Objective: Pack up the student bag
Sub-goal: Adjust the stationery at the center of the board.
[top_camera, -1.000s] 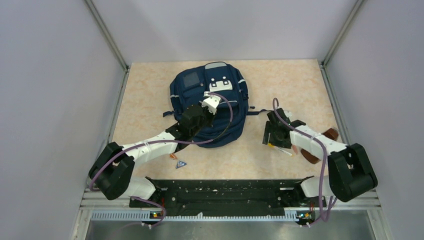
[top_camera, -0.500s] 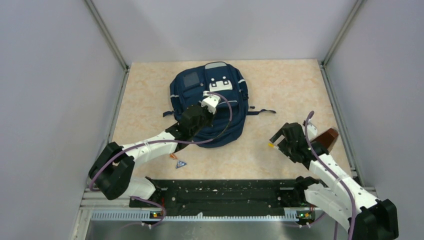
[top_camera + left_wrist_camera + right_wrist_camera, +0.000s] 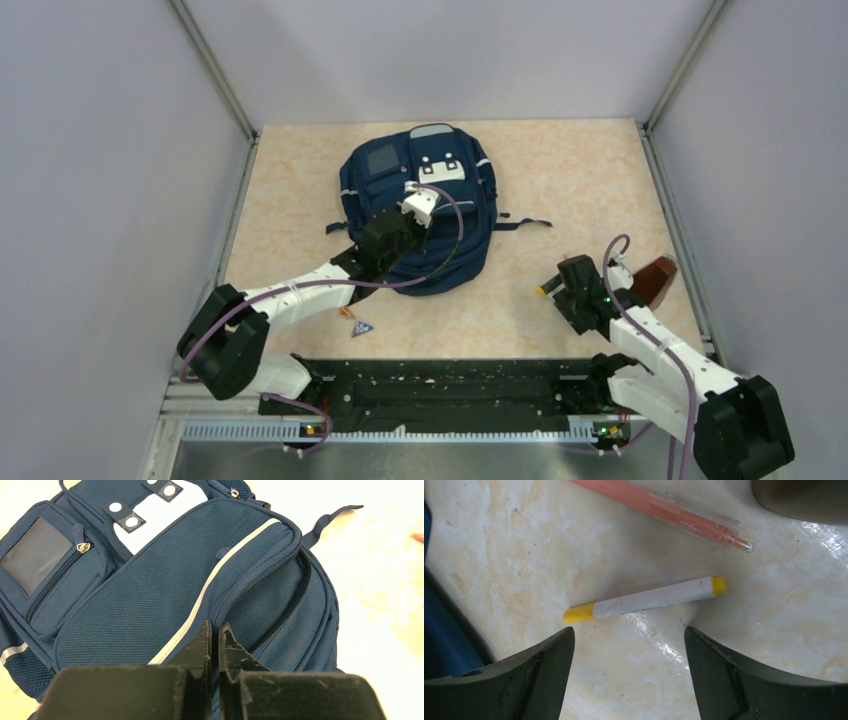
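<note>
The student bag (image 3: 420,185) is a large navy backpack lying flat at the middle back of the table, its front pockets and pale stripe filling the left wrist view (image 3: 150,595). My left gripper (image 3: 405,230) rests on its lower front. Its jaws (image 3: 215,630) are shut, tips together beside a zip seam; whether fabric is pinched I cannot tell. My right gripper (image 3: 558,285) hovers open right of the bag. Just ahead of its spread fingertips (image 3: 628,630) lies a white marker with yellow ends (image 3: 644,600), untouched.
An orange pen (image 3: 664,507) lies just beyond the marker. A brown case (image 3: 655,275) sits by the right wall. A bag strap (image 3: 525,223) trails right on the table. A small blue triangle (image 3: 361,327) and an orange bit (image 3: 347,313) lie near the front edge.
The right arm has swung round, its gripper shifting slightly nearer and to the right with its jaws opened wider. The left arm and the bag have not moved.
</note>
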Motion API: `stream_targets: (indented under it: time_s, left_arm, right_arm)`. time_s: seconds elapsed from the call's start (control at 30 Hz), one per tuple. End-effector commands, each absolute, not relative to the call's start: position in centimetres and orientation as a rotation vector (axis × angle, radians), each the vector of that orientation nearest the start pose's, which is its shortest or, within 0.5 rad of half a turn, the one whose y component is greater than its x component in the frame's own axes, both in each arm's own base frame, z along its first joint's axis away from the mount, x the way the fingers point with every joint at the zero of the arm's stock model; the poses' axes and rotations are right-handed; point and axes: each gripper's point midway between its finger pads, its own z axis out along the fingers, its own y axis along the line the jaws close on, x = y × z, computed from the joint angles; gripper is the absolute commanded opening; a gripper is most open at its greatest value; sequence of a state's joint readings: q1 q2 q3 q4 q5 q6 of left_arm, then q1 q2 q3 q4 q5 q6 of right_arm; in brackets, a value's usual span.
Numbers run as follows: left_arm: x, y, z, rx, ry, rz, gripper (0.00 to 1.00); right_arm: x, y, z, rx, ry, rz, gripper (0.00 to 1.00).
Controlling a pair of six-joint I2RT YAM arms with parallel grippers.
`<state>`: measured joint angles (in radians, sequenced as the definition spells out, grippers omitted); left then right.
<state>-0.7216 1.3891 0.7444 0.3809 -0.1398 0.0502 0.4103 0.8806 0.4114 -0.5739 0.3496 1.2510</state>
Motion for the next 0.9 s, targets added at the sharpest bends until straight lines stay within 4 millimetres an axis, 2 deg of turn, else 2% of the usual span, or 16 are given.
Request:
stream_targets:
  time_s: [0.0, 0.27, 0.4, 0.63, 0.87]
  left_arm:
    - [34.6, -26.8, 21.3, 0.506, 1.629, -0.401, 0.0]
    - [34.6, -26.7, 21.0, 0.5, 1.638, -0.402, 0.0]
    - [34.6, -26.7, 21.1, 0.501, 1.636, -0.403, 0.0]
    - [34.3, -26.4, 21.7, 0.494, 1.622, -0.398, 0.0]
    - [34.2, -26.1, 21.7, 0.492, 1.619, -0.396, 0.0]
  right_arm:
    - [22.7, 6.0, 3.4, 1.16, 2.163, 0.189, 0.78]
    - [25.6, 4.9, 4.0, 1.082, 2.101, 0.056, 0.74]
    - [26.9, 4.8, 3.8, 1.017, 2.123, -0.015, 0.72]
    - [27.1, 5.1, 2.0, 0.924, 2.255, -0.115, 0.68]
    - [26.9, 6.1, -0.1, 0.879, 2.384, -0.118, 0.64]
